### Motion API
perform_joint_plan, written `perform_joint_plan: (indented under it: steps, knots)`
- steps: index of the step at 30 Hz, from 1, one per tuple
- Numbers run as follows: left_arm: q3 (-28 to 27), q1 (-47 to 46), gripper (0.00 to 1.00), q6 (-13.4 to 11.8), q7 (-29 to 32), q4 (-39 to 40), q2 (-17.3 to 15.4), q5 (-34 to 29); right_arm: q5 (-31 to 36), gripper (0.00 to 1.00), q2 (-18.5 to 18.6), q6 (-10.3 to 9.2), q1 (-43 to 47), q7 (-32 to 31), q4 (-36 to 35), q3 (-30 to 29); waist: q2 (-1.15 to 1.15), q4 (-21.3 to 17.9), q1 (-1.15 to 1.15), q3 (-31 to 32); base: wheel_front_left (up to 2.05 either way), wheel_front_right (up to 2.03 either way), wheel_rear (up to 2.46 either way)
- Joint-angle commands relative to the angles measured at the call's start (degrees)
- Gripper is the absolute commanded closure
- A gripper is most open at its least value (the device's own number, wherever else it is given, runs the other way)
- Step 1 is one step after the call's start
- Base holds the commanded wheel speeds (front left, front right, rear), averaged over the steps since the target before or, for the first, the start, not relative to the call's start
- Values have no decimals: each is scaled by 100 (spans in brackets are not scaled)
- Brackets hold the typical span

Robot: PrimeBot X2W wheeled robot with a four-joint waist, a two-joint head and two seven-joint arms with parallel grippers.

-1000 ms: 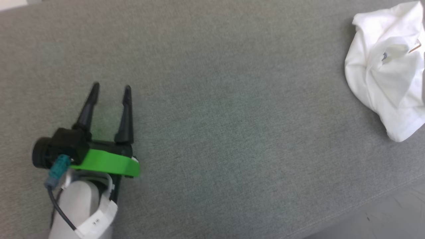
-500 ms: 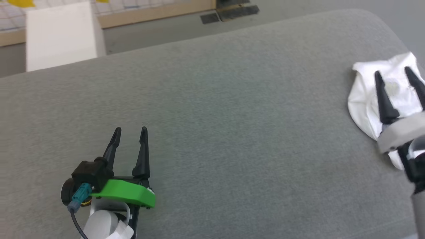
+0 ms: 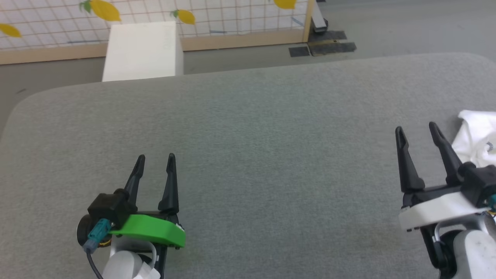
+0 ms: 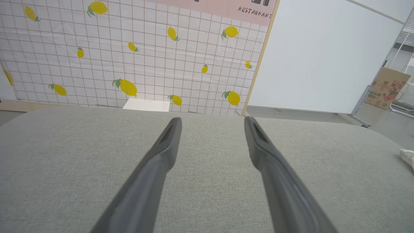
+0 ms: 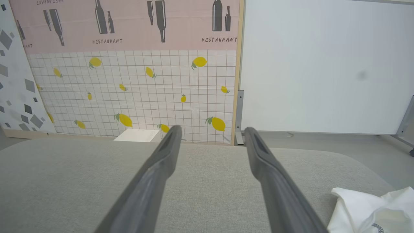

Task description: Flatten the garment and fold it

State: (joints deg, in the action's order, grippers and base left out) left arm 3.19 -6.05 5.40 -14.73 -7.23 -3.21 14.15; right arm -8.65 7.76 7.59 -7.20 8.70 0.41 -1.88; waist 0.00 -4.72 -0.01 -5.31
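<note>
The garment (image 3: 478,133) lies crumpled at the right edge of the grey counter (image 3: 248,155), just beside the right tool (image 3: 415,127), which is released like the left tool (image 3: 155,156) well apart from it, while a white box (image 3: 141,50) stands beyond the counter's far edge before a lemon-patterned panel (image 3: 58,19).

Staged indoor test area, apparently a lab set rather than a real home or eatery. A broad grey fabric-covered table (image 3: 248,155) stands on a bare grey floor (image 3: 387,23). Along the far side are wood-framed (image 3: 240,40) printed backdrops: a lemon-and-grid panel (image 5: 136,97) under a pink banner (image 5: 129,26) lettered RESTAURANT. To the right are a plain white partition (image 5: 323,64) and a cardboard box (image 4: 386,85).
</note>
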Motion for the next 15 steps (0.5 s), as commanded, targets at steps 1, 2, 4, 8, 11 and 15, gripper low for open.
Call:
perform_joint_plan:
  steps: [1,2,4,8,11,15]
  knots:
    - [16,77,0,-24,-26,-30,23,62,94,0,-62,-10,133,79,-28,-9,0,227,1,183,0,0,0]
    - [40,90,0,-33,-26,-51,26,44,154,0,-102,-10,203,122,-23,-31,0,277,1,211,0,0,0]
    - [63,104,0,-63,-27,-75,29,39,246,0,-172,-10,330,196,-11,-63,0,358,1,259,0,0,0]
    - [146,126,0,-141,-27,-105,31,97,392,0,-318,-10,561,364,-8,-171,0,476,1,342,0,0,0]
    - [191,158,0,-193,-27,-99,32,130,506,0,-405,-10,701,432,-40,-231,0,512,1,390,0,0,0]
    - [201,225,0,-243,-27,-70,32,156,538,0,-463,-10,873,486,-15,-290,0,513,1,433,0,0,0]
